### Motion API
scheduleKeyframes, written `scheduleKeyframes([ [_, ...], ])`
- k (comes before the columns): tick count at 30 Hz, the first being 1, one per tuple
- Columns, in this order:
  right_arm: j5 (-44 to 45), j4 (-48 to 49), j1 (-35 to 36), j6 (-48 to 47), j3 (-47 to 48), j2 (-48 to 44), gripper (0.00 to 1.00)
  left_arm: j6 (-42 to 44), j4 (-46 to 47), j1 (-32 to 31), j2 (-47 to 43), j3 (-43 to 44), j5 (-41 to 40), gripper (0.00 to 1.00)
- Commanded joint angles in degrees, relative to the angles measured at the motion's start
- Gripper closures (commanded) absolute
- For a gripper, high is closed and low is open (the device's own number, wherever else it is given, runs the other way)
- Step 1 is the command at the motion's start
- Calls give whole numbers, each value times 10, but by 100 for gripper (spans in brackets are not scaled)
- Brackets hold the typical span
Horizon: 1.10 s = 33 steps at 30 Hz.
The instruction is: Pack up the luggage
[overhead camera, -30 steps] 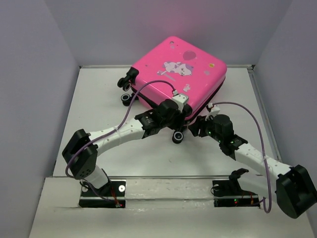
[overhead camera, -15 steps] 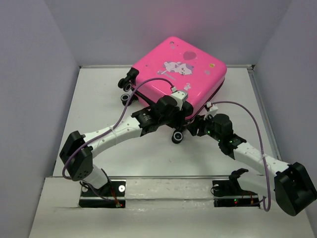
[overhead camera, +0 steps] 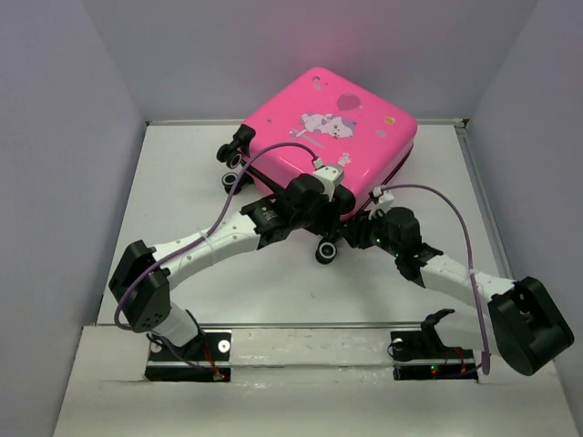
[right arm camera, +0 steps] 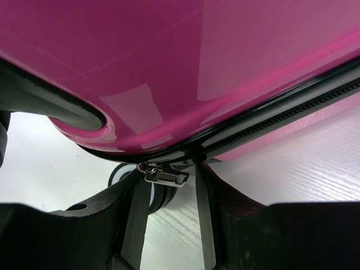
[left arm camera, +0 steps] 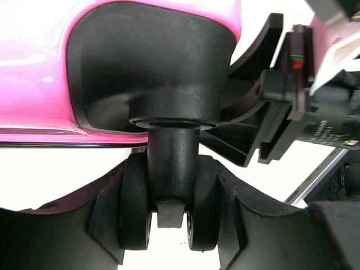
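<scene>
The hot-pink luggage [overhead camera: 323,137] lies closed at the back of the table, sticker side up. My left gripper [overhead camera: 323,238] is at its near corner, shut on the black twin caster wheel [left arm camera: 169,208], with a finger against each side of it. Pink shell [left arm camera: 34,73] shows above the wheel mount. My right gripper [overhead camera: 358,235] is just right of that corner at the zipper seam. In the right wrist view its fingers [right arm camera: 205,214] stand apart, and the silver zipper pull [right arm camera: 166,176] lies between them under the pink shell [right arm camera: 169,56]. The lining is hidden.
Two more black wheels [overhead camera: 232,164] stick out at the luggage's left side. Grey walls close in the white table [overhead camera: 182,200] on the left, back and right. The right arm's body [left arm camera: 326,112] sits close beside the left gripper.
My right arm has moved left and in toward the luggage's near corner. My left arm has shifted slightly and stays at the wheel. The luggage has not moved.
</scene>
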Motion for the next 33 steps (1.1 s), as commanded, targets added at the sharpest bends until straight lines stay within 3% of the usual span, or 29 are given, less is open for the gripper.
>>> scheduleKeyframes([
  [1, 22, 112, 3, -11, -8, 13, 59, -11, 70, 0, -36, 12, 10, 94],
  [12, 153, 153, 57, -52, -23, -16, 55, -17, 75, 1, -36, 5, 14, 94],
  [15, 154, 154, 63, -53, -14, -4, 63, -18, 77, 0, -35, 4, 18, 94],
  [20, 181, 155, 76, -52, -8, 4, 92, -20, 78, 0, -37, 3, 19, 94],
  [26, 261, 209, 146, -15, -73, -57, 93, -47, 97, 2, -7, 36, 62, 94],
  [33, 329, 253, 216, 6, -134, -101, 93, -111, 136, -3, 90, 189, 95, 94],
])
